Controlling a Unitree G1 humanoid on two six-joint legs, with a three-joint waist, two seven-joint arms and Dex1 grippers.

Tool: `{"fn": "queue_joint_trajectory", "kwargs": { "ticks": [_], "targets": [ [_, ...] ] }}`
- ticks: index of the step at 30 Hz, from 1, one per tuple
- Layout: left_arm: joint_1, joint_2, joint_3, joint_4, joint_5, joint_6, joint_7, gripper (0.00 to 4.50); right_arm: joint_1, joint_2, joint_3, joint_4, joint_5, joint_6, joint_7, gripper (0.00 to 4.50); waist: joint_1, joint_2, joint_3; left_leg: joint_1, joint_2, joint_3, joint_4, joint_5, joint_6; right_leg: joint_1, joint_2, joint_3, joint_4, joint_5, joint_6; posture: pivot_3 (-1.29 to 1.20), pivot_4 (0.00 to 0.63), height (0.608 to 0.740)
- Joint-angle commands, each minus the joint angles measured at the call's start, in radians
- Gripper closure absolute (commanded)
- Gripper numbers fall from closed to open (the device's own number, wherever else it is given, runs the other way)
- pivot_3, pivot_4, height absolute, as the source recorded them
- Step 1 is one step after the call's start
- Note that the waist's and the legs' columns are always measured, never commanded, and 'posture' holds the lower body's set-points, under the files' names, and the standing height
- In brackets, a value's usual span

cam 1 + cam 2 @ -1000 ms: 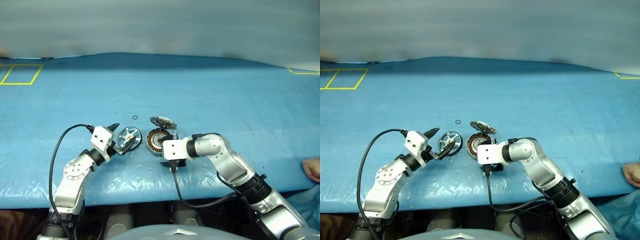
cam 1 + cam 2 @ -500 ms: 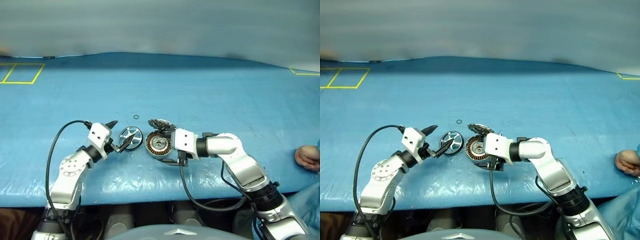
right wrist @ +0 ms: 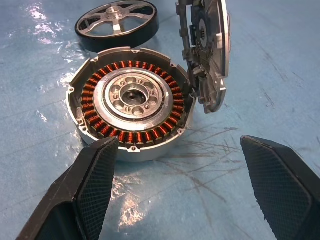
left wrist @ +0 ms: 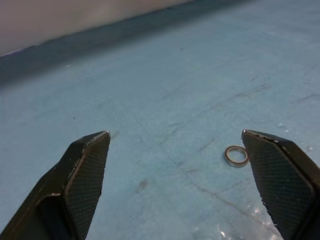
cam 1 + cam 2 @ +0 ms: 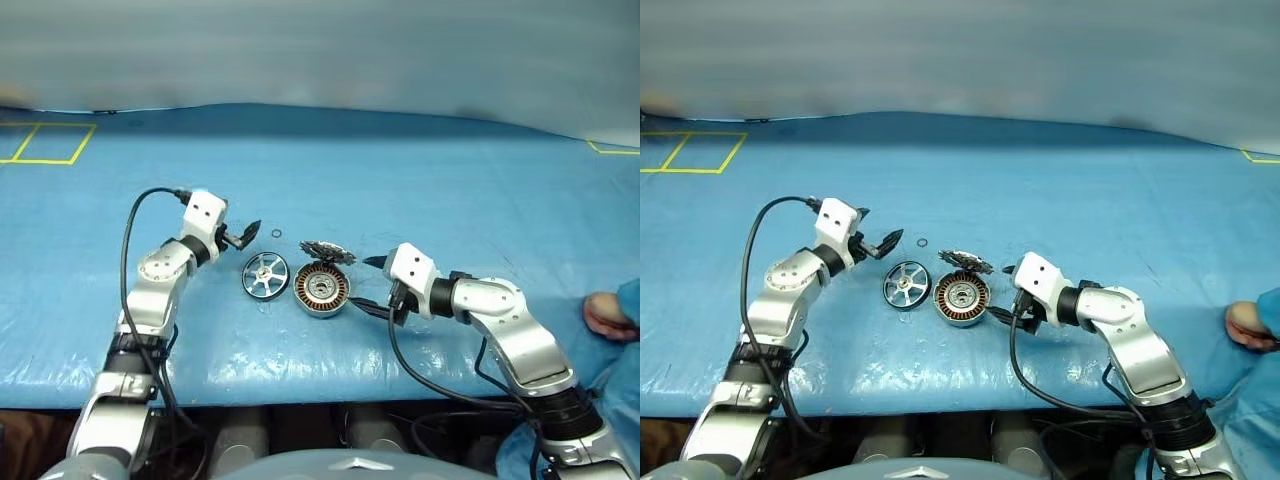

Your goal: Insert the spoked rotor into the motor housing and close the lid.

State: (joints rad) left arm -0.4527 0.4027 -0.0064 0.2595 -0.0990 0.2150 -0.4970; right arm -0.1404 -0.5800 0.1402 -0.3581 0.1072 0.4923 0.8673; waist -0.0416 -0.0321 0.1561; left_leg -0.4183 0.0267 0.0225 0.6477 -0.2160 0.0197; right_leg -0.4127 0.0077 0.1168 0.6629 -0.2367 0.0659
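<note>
Spoked rotor outside both jaws

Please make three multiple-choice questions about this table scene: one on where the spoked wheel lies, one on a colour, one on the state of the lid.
1. The spoked rotor lies:
A. inside the motor housing
B. on the table beside the motor housing
C. in a pincer

2. The windings in the motor housing are:
A. coppery orange
B. green
C. white

3. The lid is:
A. shut flat
B. missing
C. standing open

Answers: 1 B, it rests apart from the casing; 2 A, right wrist view shows this; 3 C, it stands up at the housing's edge.
</note>
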Motion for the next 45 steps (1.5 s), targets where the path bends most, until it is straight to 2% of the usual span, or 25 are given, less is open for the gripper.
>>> {"fn": "queue_joint_trajectory", "kwargs": {
  "ticks": [1, 10, 21, 23, 26, 27, 33, 34, 38, 45],
  "targets": [
    [-0.083, -0.022, -0.036, 0.094, 0.029, 0.012, -0.011, 0.0, 0.005, 0.006, -0.033, -0.014, 0.054, 0.006, -0.007, 0.39, 0.002, 0.0, 0.0, 0.0, 0.0, 0.0, 0.0, 0.0, 0.0, 0.0, 0.0, 0.0, 0.0, 0.0, 0.0, 0.0, 0.15, 0.74],
    [-0.155, -0.076, -0.124, 0.271, 0.061, 0.004, -0.118, 0.0, 0.01, 0.01, -0.047, -0.017, 0.127, 0.012, -0.015, 0.39, 0.004, 0.0, 0.0, -0.002, -0.001, 0.0, 0.0, 0.0, 0.001, -0.001, 0.0, -0.001, -0.001, 0.001, 0.001, 0.0, 0.15, 0.74],
    [-0.18, -0.118, -0.141, 0.391, 0.116, 0.017, -0.081, 0.0, 0.019, 0.003, -0.042, -0.026, 0.14, 0.012, -0.035, 0.39, 0.005, 0.0, 0.0, -0.001, -0.001, -0.001, 0.002, 0.0, 0.001, 0.001, 0.0, -0.001, -0.001, 0.001, 0.002, 0.0, 0.15, 0.74],
    [-0.177, -0.124, -0.149, 0.392, 0.12, 0.031, -0.089, 0.39, 0.018, 0.001, -0.039, -0.026, 0.141, 0.013, -0.038, 0.36, 0.005, 0.0, 0.0, -0.001, -0.001, -0.001, 0.003, 0.0, 0.001, 0.002, 0.0, -0.001, -0.001, 0.001, 0.002, 0.0, 0.15, 0.74],
    [-0.169, -0.132, -0.161, 0.396, 0.122, 0.047, -0.106, 1.24, 0.012, 0.001, -0.033, -0.023, 0.142, 0.011, -0.045, 0.36, 0.005, 0.001, -0.001, -0.001, -0.001, -0.001, 0.004, 0.0, 0.001, 0.002, 0.0, 0.0, -0.001, 0.001, 0.002, 0.0, 0.15, 0.74],
    [-0.163, -0.134, -0.169, 0.395, 0.122, 0.057, -0.119, 1.24, 0.009, 0.001, -0.03, -0.021, 0.14, 0.008, -0.047, 0.36, 0.005, 0.001, -0.001, -0.001, 0.0, -0.001, 0.004, 0.0, 0.001, 0.002, 0.0, 0.0, -0.001, 0.001, 0.002, 0.0, 0.15, 0.74],
    [-0.14, -0.133, -0.188, 0.394, 0.143, 0.077, -0.1, 2.93, 0.004, 0.002, -0.024, -0.013, 0.131, -0.004, -0.06, 0.36, 0.005, 0.003, -0.003, 0.0, 0.0, -0.001, 0.004, 0.0, 0.001, 0.004, 0.0, 0.0, 0.0, 0.001, 0.002, 0.0, 0.15, 0.74],
    [-0.135, -0.131, -0.19, 0.39, 0.144, 0.078, -0.102, 2.93, 0.003, 0.002, -0.024, -0.011, 0.131, -0.006, -0.062, 0.36, 0.005, 0.003, -0.003, 0.001, -0.001, -0.001, 0.004, 0.0, 0.001, 0.004, 0.0, 0.0, 0.0, 0.001, 0.002, 0.0, 0.15, 0.74],
    [-0.103, -0.114, -0.197, 0.354, 0.156, 0.088, -0.112, 3.85, -0.001, -0.001, -0.017, -0.002, 0.124, -0.014, -0.067, 0.36, 0.0, 0.005, -0.005, 0.002, 0.0, 0.0, 0.004, 0.0, 0.001, 0.005, 0.001, 0.001, 0.0, 0.0, 0.001, 0.0, 0.15, 0.74],
    [-0.059, -0.095, -0.155, 0.308, 0.157, 0.053, -0.038, 3.85, -0.011, 0.001, -0.014, 0.027, 0.123, -0.034, -0.071, 0.36, -0.007, 0.009, -0.008, 0.003, 0.0, 0.0, 0.004, -0.001, 0.001, 0.005, 0.001, 0.002, 0.0, 0.001, 0.001, 0.0, 0.15, 0.74]
  ]
}}
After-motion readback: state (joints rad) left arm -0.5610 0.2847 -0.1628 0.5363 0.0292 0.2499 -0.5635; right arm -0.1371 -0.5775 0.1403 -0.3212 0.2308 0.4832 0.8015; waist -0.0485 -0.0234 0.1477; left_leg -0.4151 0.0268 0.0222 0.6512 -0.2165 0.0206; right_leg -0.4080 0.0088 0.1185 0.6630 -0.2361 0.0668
